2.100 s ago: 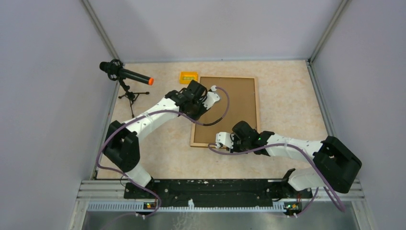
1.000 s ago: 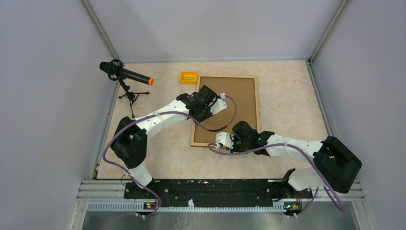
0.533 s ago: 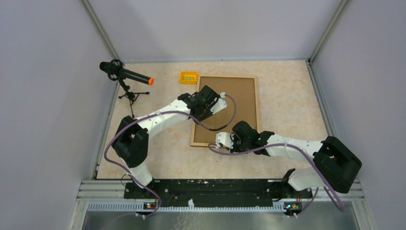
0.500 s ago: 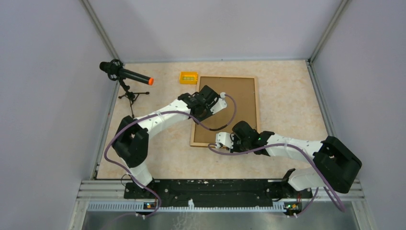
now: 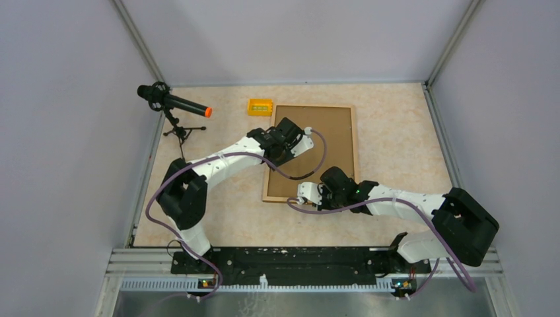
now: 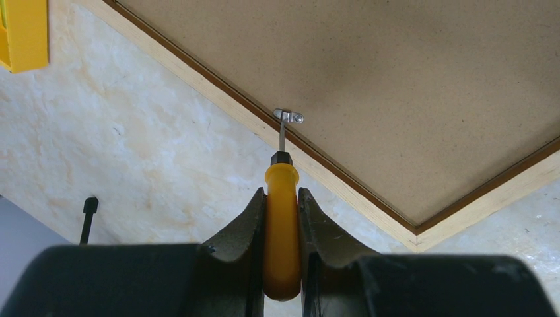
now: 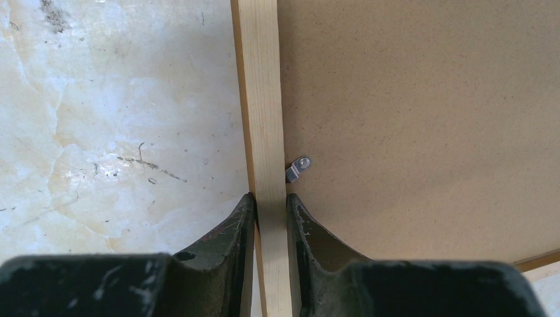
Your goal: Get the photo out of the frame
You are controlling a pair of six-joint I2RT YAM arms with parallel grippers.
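Clamping a screwdriver (image 6: 282, 175), left tool (image 6: 282, 196) touches a clip (image 6: 289, 117); right tool (image 7: 269, 201) pinches frame (image 7: 260, 99) rim.

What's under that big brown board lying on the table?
Only the frame shows, lying back-up on the table, a metal tab at its rim. Anything beneath the board, a photo included, is covered.

The frame (image 5: 333, 142) lies back-up under the left end effector (image 5: 278, 150), right end effector (image 5: 321, 195) at its near rim.

Frame (image 5: 333, 132) — pale wood rim, speckled brown back; screwdriver (image 6: 282, 198) orange-yellow; table (image 5: 396, 132) — cream, marbled.
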